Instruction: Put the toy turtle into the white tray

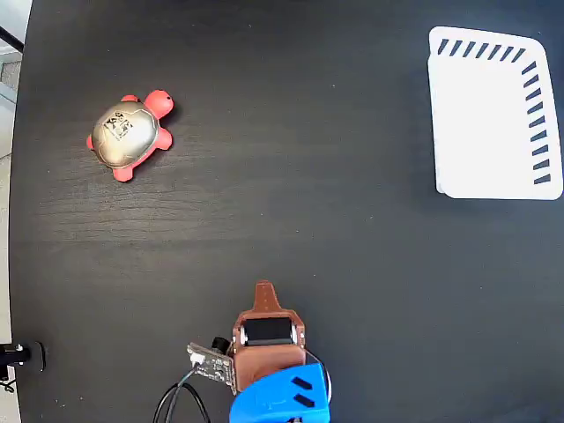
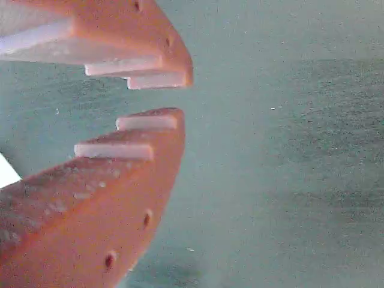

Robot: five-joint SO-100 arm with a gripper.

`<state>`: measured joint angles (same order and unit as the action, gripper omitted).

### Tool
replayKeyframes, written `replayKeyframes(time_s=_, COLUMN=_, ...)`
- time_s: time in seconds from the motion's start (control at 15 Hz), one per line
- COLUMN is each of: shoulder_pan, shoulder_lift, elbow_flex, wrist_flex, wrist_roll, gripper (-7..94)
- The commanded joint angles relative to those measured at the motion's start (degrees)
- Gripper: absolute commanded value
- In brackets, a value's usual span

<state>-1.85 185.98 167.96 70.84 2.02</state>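
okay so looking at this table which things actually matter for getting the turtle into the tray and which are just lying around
For the job:
turtle, upper left in the fixed view, on the bare table
white tray, upper right, empty
gripper, bottom centre of the fixed view, jaws a little apart, holding nothing

Just lying about:
black cable by the arm's base
small black fitting at the left table edge

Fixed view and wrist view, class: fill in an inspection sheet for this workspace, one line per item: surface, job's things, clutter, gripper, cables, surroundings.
Surface: dark wood-grain table, bare between the things.
Job's things: toy turtle upright at upper left; white tray at upper right, nothing in it; far apart.
Clutter: nothing seen.
Gripper: gripper low at the bottom edge, jaws slightly parted, holding nothing, far from the turtle.
Cables: black cable loops beside the arm's base.
Surroundings: pale floor past the table's left edge; small dark fitting there.
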Motion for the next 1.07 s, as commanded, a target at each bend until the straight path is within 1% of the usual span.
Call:
replayKeyframes(time_s=0.0, shoulder_pan=-0.44, shoulder_lift=0.44, elbow_flex=-0.53, wrist_flex=0.44, wrist_roll=0.88, gripper=0)
replayKeyframes(time_s=0.67, shoulder_pan=-0.44, shoulder_lift=0.44, elbow_flex=-0.53, wrist_flex=0.44, wrist_roll=0.88, gripper=0)
replayKeyframes(time_s=0.8, shoulder_pan=-1.93, shoulder_lift=0.44, elbow_flex=-0.53, wrist_flex=0.44, wrist_roll=-0.35, gripper=0)
replayKeyframes(time_s=0.93, shoulder_pan=-3.96, shoulder_lift=-5.10, elbow_flex=-1.05, wrist_flex=-2.64, wrist_roll=-1.93, gripper=0)
replayKeyframes(time_s=1.0, shoulder_pan=-4.83, shoulder_lift=-10.11, elbow_flex=-2.11, wrist_flex=-4.83, wrist_roll=-1.14, gripper=0)
